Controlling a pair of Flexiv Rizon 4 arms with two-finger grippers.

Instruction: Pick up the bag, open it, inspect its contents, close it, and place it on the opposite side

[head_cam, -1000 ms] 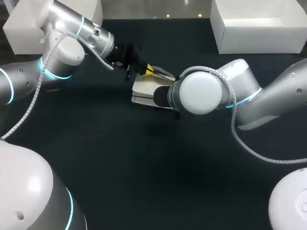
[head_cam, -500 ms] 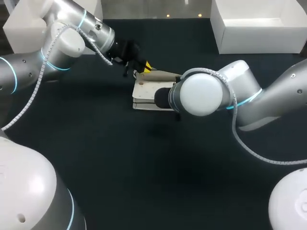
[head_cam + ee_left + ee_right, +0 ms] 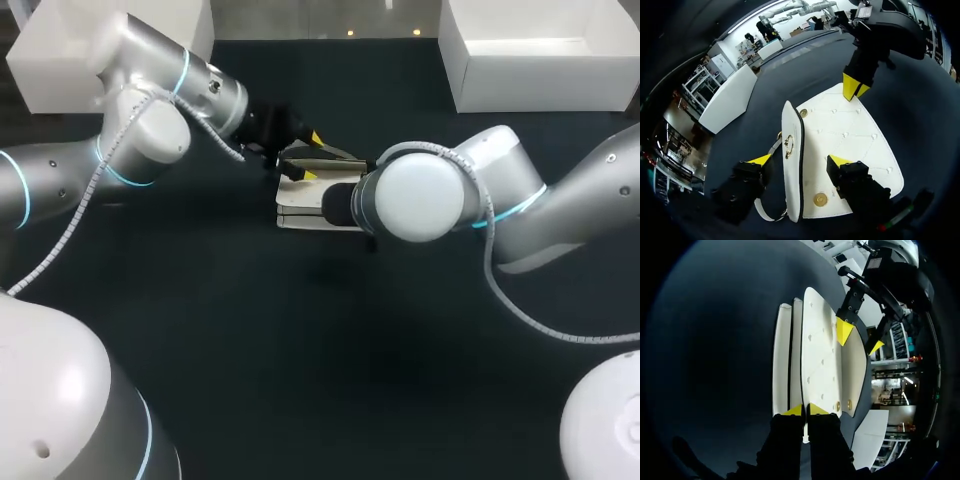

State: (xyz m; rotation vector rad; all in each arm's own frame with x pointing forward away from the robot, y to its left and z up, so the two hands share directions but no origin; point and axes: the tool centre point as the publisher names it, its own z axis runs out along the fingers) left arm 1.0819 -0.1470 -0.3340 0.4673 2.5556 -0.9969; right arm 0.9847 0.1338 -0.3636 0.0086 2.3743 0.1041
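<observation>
Head view: a white quilted bag (image 3: 305, 200) lies near the middle of the dark counter (image 3: 300, 350), its flap laid open. From the left wrist view, the left gripper (image 3: 800, 161) hangs over it with fingers wide, one on each side of the bag's raised flap, neither clearly touching. The right gripper (image 3: 806, 410) meets the bag from the opposite side, fingers narrowed and pinching a thin edge. A white box (image 3: 540, 60) sits at the far right corner.

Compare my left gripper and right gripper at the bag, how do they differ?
The left gripper is open, fingers wide astride the bag; the right gripper is shut, pinching its edge. The left gripper is at the clasp end, the right gripper opposite. Both have yellow tips.
</observation>
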